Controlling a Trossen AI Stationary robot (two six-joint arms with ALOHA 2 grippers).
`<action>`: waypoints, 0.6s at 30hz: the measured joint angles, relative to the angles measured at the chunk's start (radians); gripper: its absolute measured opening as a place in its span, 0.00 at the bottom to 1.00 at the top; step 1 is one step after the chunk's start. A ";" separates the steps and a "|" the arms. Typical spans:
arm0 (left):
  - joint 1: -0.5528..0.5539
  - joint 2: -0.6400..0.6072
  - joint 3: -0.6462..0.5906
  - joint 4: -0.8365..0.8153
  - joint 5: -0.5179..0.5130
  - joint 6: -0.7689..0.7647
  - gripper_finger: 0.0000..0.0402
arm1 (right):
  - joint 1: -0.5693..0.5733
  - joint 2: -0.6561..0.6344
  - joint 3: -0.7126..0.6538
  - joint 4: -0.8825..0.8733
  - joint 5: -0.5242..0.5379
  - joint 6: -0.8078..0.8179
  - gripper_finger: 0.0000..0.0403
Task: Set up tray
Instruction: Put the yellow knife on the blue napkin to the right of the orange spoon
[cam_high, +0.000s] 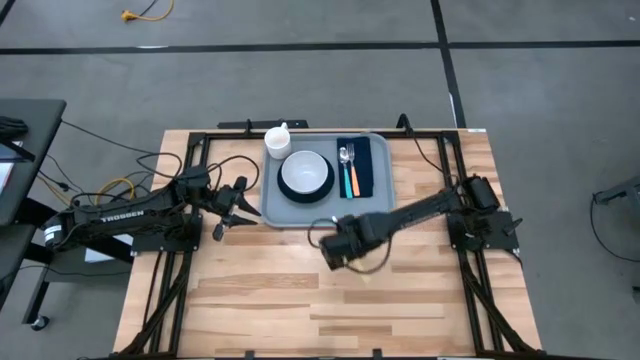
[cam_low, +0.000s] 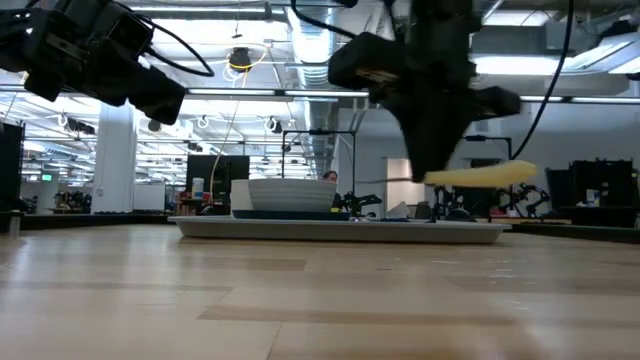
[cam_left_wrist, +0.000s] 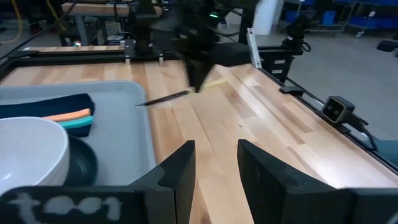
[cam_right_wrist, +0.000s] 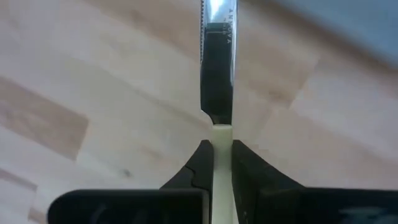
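The grey-blue tray (cam_high: 290, 212) lies at the table's far middle. It carries a white bowl (cam_high: 304, 172) and a dark navy napkin (cam_high: 364, 165) with two utensils, one with an orange handle (cam_high: 347, 180) and one with a teal handle. My right gripper (cam_right_wrist: 222, 149) hangs just off the tray's near edge (cam_high: 338, 250), shut on a knife (cam_low: 470, 177) with a pale yellow handle. My left gripper (cam_left_wrist: 214, 168) waits open by the tray's left side (cam_high: 235, 205), with nothing between its fingers. My right gripper pinches the knife's yellow handle (cam_right_wrist: 222, 134) between its two fingers, close to where the blade (cam_right_wrist: 216, 62) begins. The fingers point down from above and lie across the knife. The knife hangs about level, clear of the table and the tray.
A white cup (cam_high: 277, 140) stands at the tray's far left corner. Black frame rails (cam_high: 470, 260) run along both sides of the table. Bare wood (cam_high: 320, 310) stretches from the tray to the near edge.
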 joint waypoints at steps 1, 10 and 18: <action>0.000 0.000 0.000 0.000 0.008 0.002 0.27 | -0.018 0.000 0.012 -0.012 0.000 -0.028 0.04; 0.000 0.000 0.000 -0.006 0.027 0.007 0.27 | -0.165 -0.065 0.093 -0.142 0.031 -0.213 0.04; 0.000 0.000 0.000 -0.010 0.036 0.008 0.27 | -0.329 -0.191 0.093 -0.178 0.088 -0.280 0.04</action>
